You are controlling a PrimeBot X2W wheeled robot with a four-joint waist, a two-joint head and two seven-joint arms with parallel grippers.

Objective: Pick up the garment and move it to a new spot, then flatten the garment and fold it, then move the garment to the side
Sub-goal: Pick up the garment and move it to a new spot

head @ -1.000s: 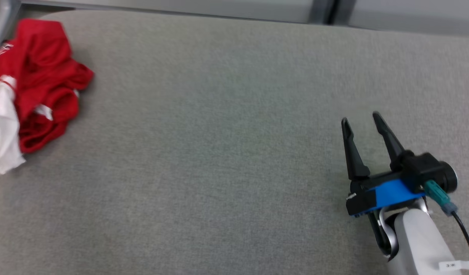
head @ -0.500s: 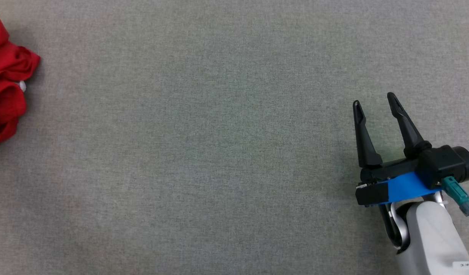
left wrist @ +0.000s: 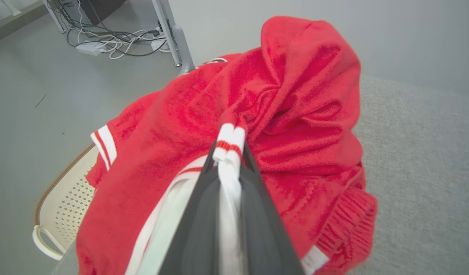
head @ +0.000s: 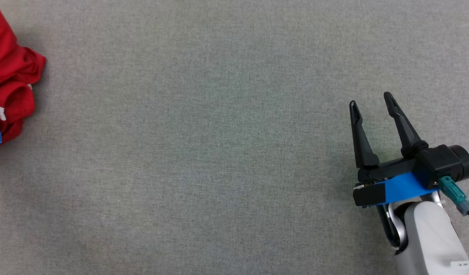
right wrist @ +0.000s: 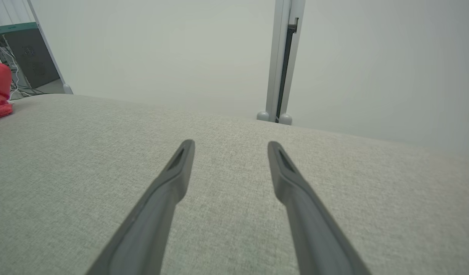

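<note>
Grey woven cloth (head: pixel 219 160) covers the whole work surface before us. At its far left in the head view lies our red garment (head: pixel 11 72), a crumpled heap with white trim, cut off by the picture's border.

Our left wrist view shows it bunched up close: a red knit with white-and-red striped bands. Its left part shows against the grey floor (left wrist: pixel 36 88). A cream perforated plastic piece (left wrist: pixel 62 206) sits there, and a tangle of cables (left wrist: pixel 112 42) lies further off beside a metal leg (left wrist: pixel 173 38).

Our left gripper (left wrist: pixel 228 151) is clamped on the garment. Its two dark fingers press together on a white ribbed band with red stripes, which pokes out just past the tips.

Rightward the cloth stretches on to our right gripper (head: pixel 369 99) at the lower right of the head view, well apart from the garment. Its fingers are spread wide and hold nothing, pointing up the picture. Behind them sit a blue mount (head: pixel 404 187) and a teal plug (head: pixel 453 194), on the pale forearm (head: pixel 429 240).

In the right wrist view the garment is a small red patch at the far left edge. A grey upright post (right wrist: pixel 282 57) stands beyond the surface.
</note>
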